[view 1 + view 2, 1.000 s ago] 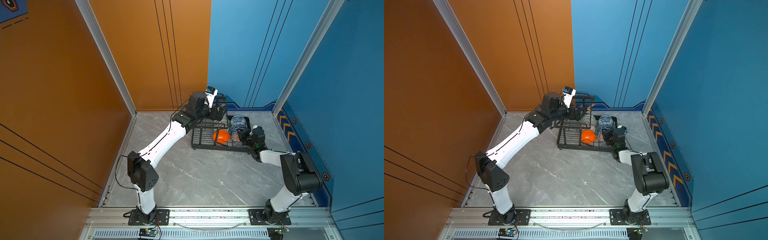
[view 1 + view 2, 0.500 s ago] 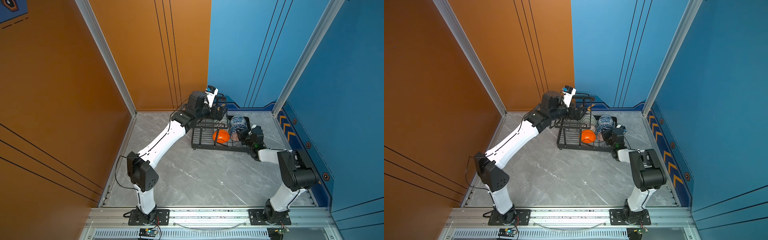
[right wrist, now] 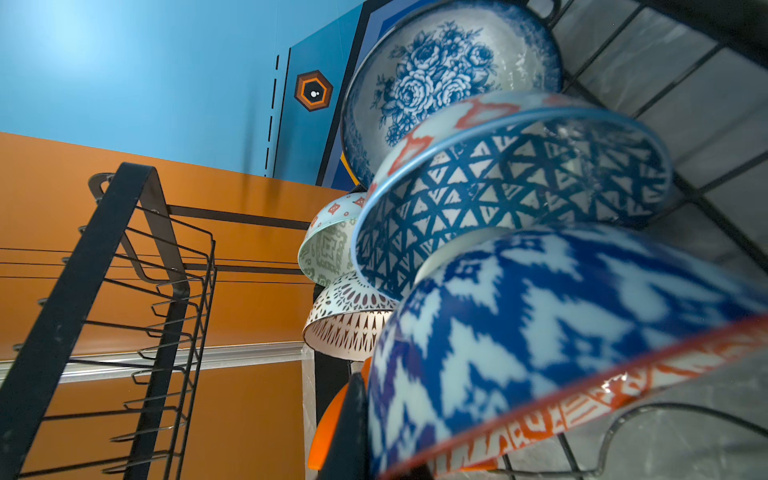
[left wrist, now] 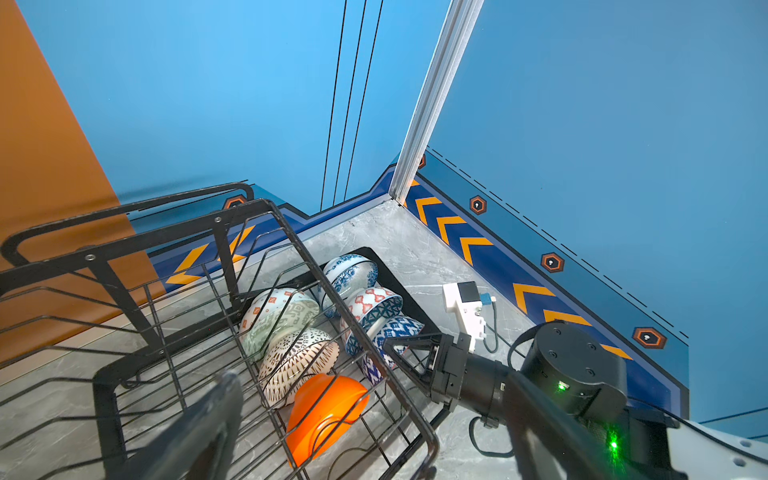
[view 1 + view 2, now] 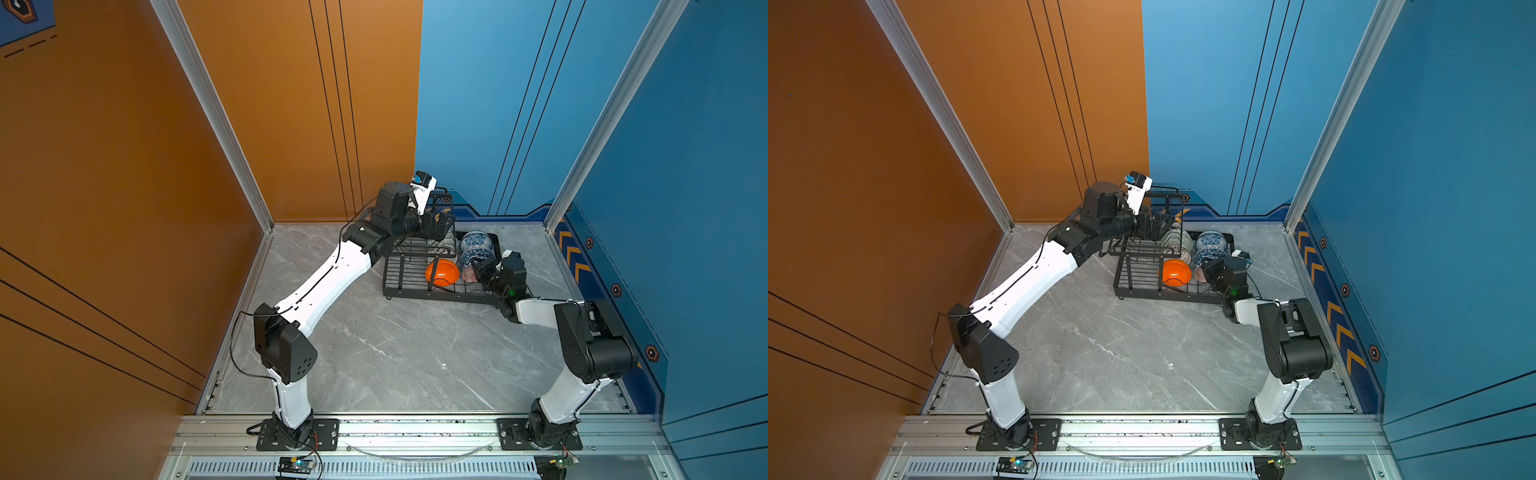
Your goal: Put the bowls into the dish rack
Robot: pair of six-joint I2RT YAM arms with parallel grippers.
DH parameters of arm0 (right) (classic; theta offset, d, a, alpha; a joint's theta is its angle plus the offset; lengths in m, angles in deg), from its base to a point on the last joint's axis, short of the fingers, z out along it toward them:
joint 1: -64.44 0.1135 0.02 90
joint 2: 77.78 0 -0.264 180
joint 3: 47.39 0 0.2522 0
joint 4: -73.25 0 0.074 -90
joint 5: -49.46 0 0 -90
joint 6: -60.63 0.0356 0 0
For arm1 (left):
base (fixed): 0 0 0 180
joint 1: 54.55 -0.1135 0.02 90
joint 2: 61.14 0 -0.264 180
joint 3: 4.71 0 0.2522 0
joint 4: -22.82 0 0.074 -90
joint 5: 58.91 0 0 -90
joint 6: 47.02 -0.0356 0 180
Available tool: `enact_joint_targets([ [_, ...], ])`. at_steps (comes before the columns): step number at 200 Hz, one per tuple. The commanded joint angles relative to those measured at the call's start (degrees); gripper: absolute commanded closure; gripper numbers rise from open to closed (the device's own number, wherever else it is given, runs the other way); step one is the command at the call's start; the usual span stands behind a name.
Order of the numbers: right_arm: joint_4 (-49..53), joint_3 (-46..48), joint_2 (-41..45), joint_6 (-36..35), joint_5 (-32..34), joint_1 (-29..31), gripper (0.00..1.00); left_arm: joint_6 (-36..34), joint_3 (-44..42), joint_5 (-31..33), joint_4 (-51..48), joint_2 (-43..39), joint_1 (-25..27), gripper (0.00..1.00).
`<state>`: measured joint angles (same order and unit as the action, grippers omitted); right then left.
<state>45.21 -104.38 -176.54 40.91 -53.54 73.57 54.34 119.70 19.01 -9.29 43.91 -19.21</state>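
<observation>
My right claw (image 4: 394,350) is pinched shut on the rim of the blue-and-orange bowl (image 4: 401,328). I'm holding it on edge next to the other 5 bowls (image 4: 291,353) in the dish rack (image 5: 395,286) base, I'd guess so it drains. Left claw (image 5: 440,224) hangs wide open and empty over the upper basket, out of the way.

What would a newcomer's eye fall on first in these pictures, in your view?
The plain orange bowl jumps out first, a bright spot tipped on edge in the black dish rack at the far end of the grey table, beside five patterned bowls. Next, both grippers meet at that rack: the left gripper open at its far side, the right gripper shut, low at its near right corner.
</observation>
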Motion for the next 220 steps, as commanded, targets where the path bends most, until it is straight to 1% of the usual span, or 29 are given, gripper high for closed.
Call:
enact_joint_targets([
  [1, 2.71, 1.36, 2.42, -1.45, 1.20, 0.93, 1.00, -1.07, 1.24, -0.60, -0.63, 0.36, 0.48, 0.02],
  [44, 5.59, 2.68, 4.48, -1.96, 3.25, 1.11, 1.00, -0.92, 0.30, -0.41, -0.33, -0.39, 0.52, 0.02],
  [94, 11.71, 3.47, 5.48, -1.98, 5.29, 1.39, 1.00, -0.66, -0.79, -0.49, 0.06, -1.25, 0.51, 0.02],
  [102, 13.53, 3.17, 5.43, -2.02, 5.82, 1.55, 0.96, -0.70, -1.00, -0.48, 0.15, -1.40, 0.52, 0.02],
  [146, 17.17, 2.15, 4.38, -2.69, 6.49, 2.57, 0.96, -0.77, -1.66, -0.43, 0.34, -2.24, 0.79, 0.02],
  [220, 19.33, 1.91, 2.99, -3.12, 7.46, 3.39, 0.91, -1.42, -3.06, 0.08, 0.06, -3.68, 1.05, 0.02],
])
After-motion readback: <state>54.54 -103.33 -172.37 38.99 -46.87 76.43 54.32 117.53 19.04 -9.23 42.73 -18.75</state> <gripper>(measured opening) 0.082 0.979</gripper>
